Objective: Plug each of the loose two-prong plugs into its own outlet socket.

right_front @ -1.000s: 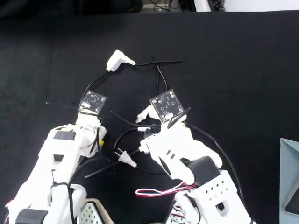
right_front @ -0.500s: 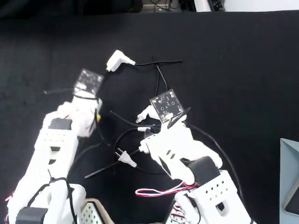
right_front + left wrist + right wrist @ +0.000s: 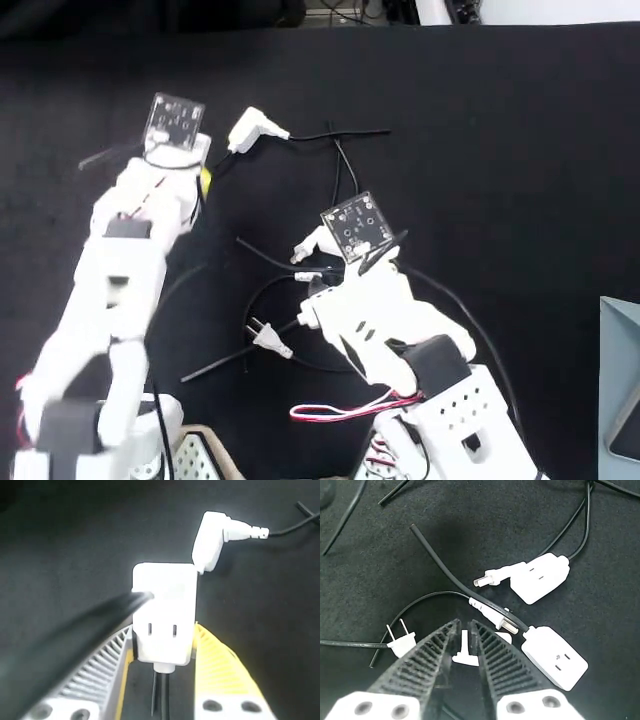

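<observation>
Left gripper [image 3: 163, 641] pinches the outlet socket [image 3: 165, 605] just beside the angled plug [image 3: 209, 540]; slots should square up to its prongs before any push. Right gripper [image 3: 464, 626], nearly closed, holds nothing.

No writing can be read — none on the outlet socket [image 3: 165, 620].
</observation>
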